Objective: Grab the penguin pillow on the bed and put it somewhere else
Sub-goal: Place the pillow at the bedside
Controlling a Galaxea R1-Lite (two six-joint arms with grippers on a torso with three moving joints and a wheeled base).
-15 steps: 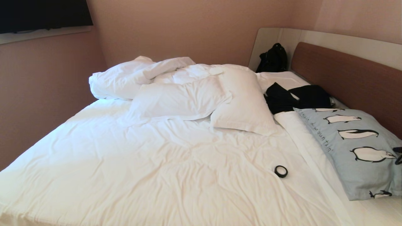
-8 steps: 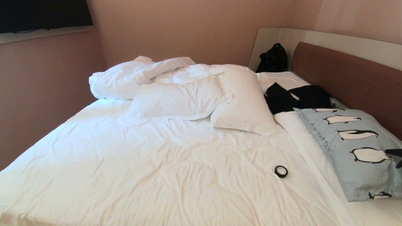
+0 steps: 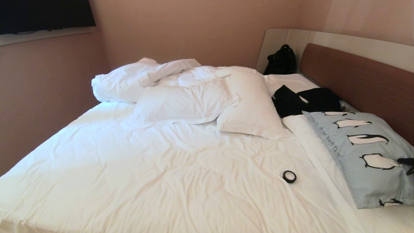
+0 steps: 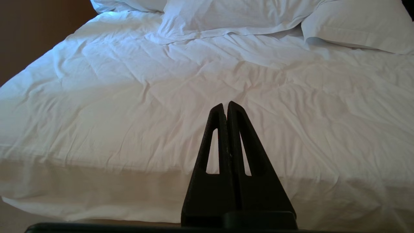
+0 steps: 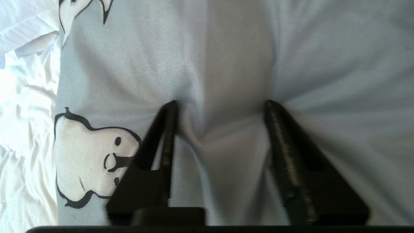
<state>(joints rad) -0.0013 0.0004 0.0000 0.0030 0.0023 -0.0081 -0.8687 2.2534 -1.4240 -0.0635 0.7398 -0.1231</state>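
The penguin pillow (image 3: pixel 365 181), light blue with black-and-white penguins, lies along the right side of the bed (image 3: pixel 161 178) below the headboard. My right gripper (image 3: pixel 408 162) shows only as a dark tip at the right edge, on the pillow. In the right wrist view the right gripper (image 5: pixel 221 103) presses into the penguin pillow (image 5: pixel 129 81). Its fingers stand apart, and a fold of blue fabric bulges between them. My left gripper (image 4: pixel 226 105) is shut and empty, parked over the foot end of the bed (image 4: pixel 129 97).
A black tape roll (image 3: pixel 289 176) lies on the sheet left of the pillow. Two white pillows (image 3: pixel 252 106) and a bunched duvet (image 3: pixel 129 81) fill the far side. Black clothing (image 3: pixel 304 100) and a black bag (image 3: pixel 281 61) sit by the brown headboard (image 3: pixel 355 77).
The right gripper's tip at the right edge has sunk slightly into the pillow, and the pillow's near end has bulged a little toward me. Nothing else has moved.
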